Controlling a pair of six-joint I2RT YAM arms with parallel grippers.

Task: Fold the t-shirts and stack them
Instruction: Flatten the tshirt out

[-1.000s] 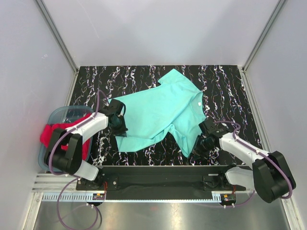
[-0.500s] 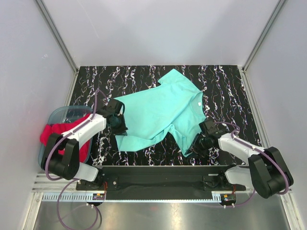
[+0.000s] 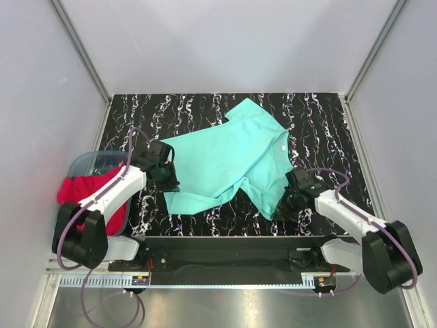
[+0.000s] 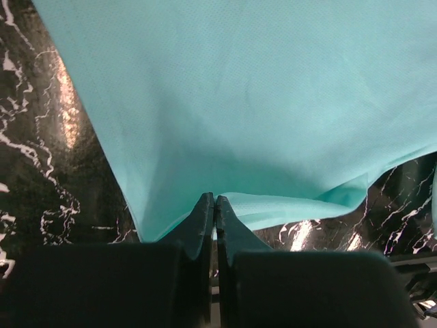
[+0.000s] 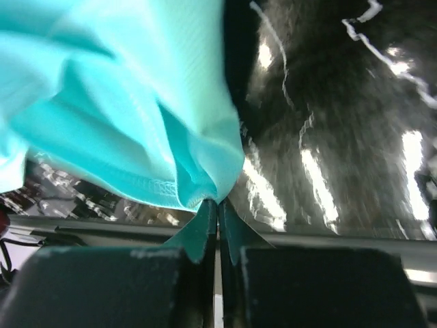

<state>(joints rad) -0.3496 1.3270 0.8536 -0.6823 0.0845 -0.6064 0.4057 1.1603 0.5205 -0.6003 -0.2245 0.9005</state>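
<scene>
The mint-teal t-shirt lies spread and rumpled on the black marbled table. My left gripper is shut on the shirt's left edge; in the left wrist view the cloth runs out from the closed tips of the gripper. My right gripper is shut on the shirt's near right corner. In the right wrist view the hemmed cloth bunches at the pinched tips of the gripper. The red t-shirt hangs over the tub's edge at the left.
A translucent blue-grey tub sits at the table's left edge, beside the left arm. A black rail carrying both arm bases runs along the near edge. Grey walls close in the table on three sides.
My right gripper has closed on the teal shirt's near right corner. My left gripper, still shut on the left edge, has risen slightly.
</scene>
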